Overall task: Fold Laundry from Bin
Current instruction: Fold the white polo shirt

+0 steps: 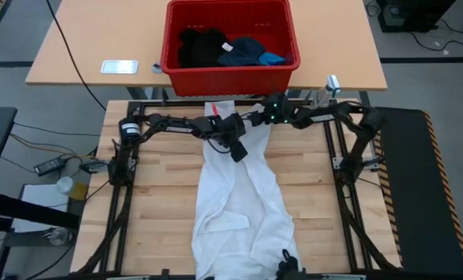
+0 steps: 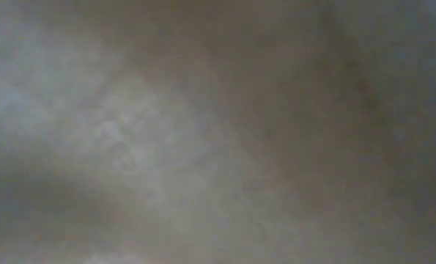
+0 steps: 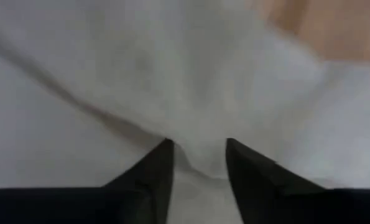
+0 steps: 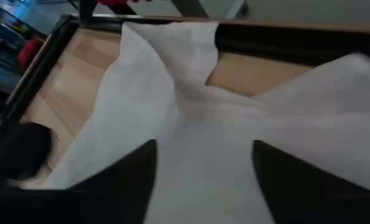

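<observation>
Meanwhile, both arms' fingers parted over the white garment (image 1: 243,194), red bin (image 1: 229,76) behind, phone (image 1: 119,67) beside it.

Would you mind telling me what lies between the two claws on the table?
In the high view, the top of the white garment spans the stretch between the left claw and the right claw.

A pale butcher-block worktop (image 1: 161,194) sits inside a black metal frame (image 1: 113,210). Behind it stands a tan wooden desk (image 1: 99,47) carrying a small white device (image 1: 119,67). Grey floor (image 1: 29,117) surrounds both, with black cables (image 1: 68,54) trailing across it.
</observation>
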Available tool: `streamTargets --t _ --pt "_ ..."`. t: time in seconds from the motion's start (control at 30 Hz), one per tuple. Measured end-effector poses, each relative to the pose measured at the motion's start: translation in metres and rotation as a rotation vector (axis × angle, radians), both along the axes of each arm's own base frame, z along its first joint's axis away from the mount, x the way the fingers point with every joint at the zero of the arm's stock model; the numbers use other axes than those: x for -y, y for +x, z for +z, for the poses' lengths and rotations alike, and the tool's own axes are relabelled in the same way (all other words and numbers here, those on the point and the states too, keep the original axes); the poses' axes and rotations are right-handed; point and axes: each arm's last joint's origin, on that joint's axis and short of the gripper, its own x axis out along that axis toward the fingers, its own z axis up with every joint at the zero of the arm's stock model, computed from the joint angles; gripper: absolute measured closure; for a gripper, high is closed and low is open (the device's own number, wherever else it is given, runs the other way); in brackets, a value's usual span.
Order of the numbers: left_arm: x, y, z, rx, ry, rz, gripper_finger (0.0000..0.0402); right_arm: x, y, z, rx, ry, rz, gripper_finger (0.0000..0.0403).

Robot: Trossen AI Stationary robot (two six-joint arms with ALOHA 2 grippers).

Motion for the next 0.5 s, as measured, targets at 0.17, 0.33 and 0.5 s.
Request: streamTargets --t 0.17,0.33,0.5 --pt "0.008 -0.006 0.037 0.056 0.137 -0.037 0.0188 -0.016 -0.021 0.038 -0.112 -0.049 -0.021 0.0054" --pt "0.051 -0.014 0.073 0.133 0.259 -0.16 0.0189 -0.059 -0.037 0.085 -0.165 -0.157 0.066 0.0049" --pt "0.112 -0.052 0.071 0.2 0.243 -0.271 0.0212 -0.123 -0.044 0.108 -0.122 -0.178 0.263 0.0055"
